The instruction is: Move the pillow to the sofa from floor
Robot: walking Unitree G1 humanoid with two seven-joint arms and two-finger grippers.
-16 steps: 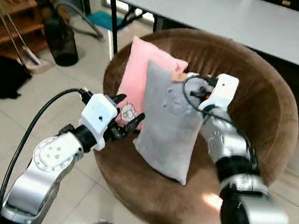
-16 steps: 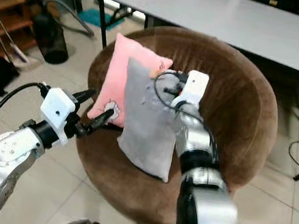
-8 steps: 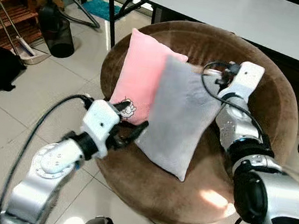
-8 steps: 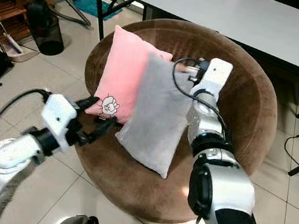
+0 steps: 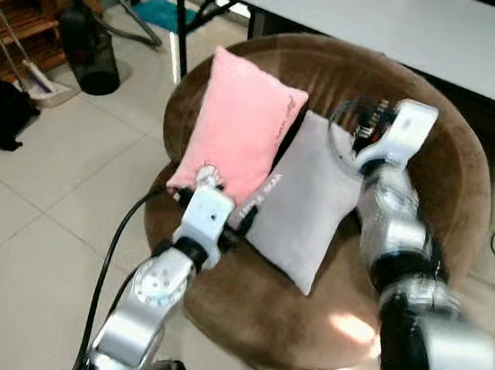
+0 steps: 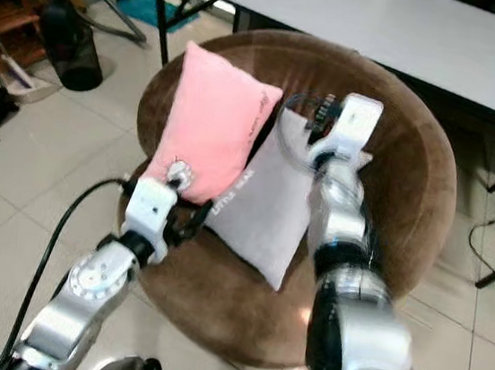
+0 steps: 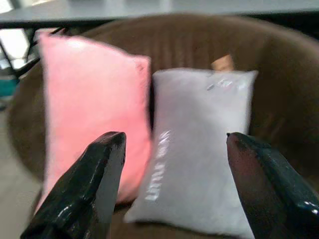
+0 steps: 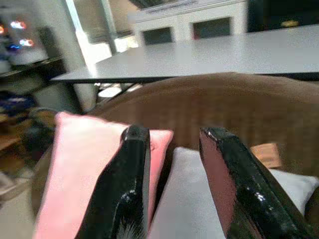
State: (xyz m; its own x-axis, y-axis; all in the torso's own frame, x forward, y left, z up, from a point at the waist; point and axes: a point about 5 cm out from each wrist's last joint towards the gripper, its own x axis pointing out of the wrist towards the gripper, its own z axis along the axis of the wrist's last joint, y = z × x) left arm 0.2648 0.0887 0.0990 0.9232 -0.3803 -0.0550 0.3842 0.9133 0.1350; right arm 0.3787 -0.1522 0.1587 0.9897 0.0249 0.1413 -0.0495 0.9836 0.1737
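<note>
Because the grey pillow (image 5: pixel 307 197) already leans on the brown sofa (image 5: pixel 440 163) seat beside the pink pillow (image 5: pixel 237 125), my left fingers (image 7: pixel 92 186) stand wide and empty before it, while my right fingers (image 8: pixel 132 194), parted and empty, hover above its top edge.

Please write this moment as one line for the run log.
grey pillow: on sofa, leaning beside pink pillow | left pincer: open, holding nothing, before the pillows | right pincer: open, above grey pillow
</note>
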